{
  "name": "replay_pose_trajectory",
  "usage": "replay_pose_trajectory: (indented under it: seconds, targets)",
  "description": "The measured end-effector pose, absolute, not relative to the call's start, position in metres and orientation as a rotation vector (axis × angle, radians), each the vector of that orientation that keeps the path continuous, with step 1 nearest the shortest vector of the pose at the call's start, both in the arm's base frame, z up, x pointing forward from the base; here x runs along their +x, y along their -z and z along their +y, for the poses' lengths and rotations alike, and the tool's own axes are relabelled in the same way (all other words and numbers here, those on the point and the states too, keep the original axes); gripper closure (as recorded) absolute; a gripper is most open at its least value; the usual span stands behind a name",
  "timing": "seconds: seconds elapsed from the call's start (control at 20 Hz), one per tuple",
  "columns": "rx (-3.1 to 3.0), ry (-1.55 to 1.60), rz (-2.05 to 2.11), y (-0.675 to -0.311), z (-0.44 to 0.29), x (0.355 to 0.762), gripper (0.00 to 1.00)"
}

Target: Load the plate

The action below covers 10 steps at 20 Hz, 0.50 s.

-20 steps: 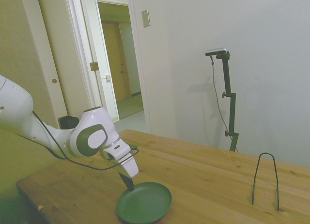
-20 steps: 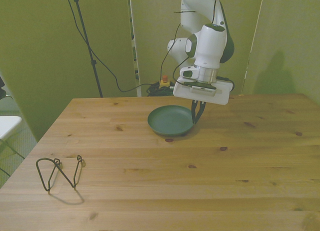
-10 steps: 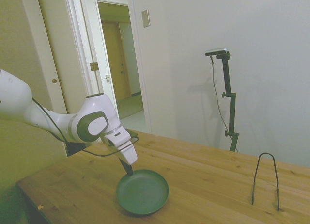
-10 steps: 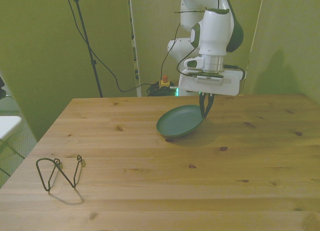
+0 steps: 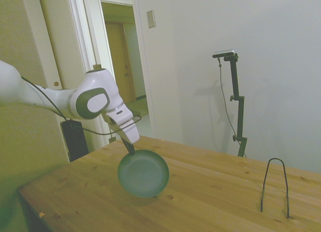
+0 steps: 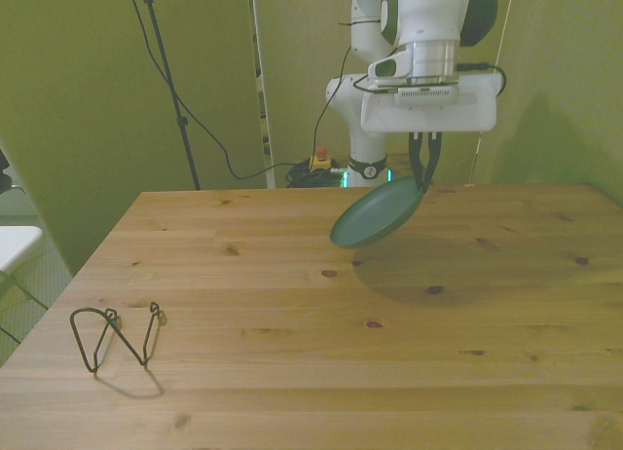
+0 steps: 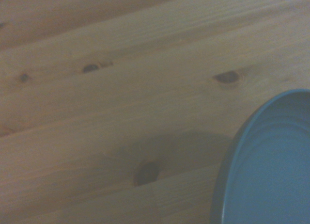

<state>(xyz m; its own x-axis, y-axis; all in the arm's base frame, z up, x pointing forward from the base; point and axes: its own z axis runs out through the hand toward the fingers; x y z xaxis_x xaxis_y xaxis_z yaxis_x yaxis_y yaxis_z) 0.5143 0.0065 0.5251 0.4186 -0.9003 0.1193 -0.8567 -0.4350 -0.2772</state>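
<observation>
The wooden table [image 6: 292,372] spans the working area. The white arm [image 5: 45,96] reaches in over its far side in the front view, raised well above the surface. Compared with the views taken a second ago, the arm has risen markedly: the plate then lay flat on the table, half a second ago one edge was lifted, and the plate is now fully airborne. The plate [image 6: 377,212] hangs clear of the table, tilted steeply with its upper rim toward the front view's right and its lower rim toward the front view's left; its shadow falls on the boards below. In the side view the plate [image 5: 143,173] shows its concave face toward the camera, and the wrist view shows part of its rim [image 7: 261,170] over bare wood. The gripper [image 6: 423,177] has its two fingers closed on the upper rim of the plate, pinching that edge only; nothing else is held. The wire rack [image 6: 117,338] stands near the front view's left corner, well apart from the plate, and appears at the right in the side view [image 5: 275,187]. Judgement: pickup is complete and transport is the step in hand. The rack is the probable destination. An edge-only pinch on a tilted plate carries a risk of swing or slip during travel.
</observation>
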Motion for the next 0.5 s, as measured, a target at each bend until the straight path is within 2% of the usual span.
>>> replay_pose_trajectory:
  seconds: [0.15, 0.5]
  targets:
    - [-2.463, 0.378, 1.557, -0.547, 0.004, 0.515, 1.00]
    - [-2.385, 0.426, 1.575, -0.555, -0.008, 0.519, 1.00]
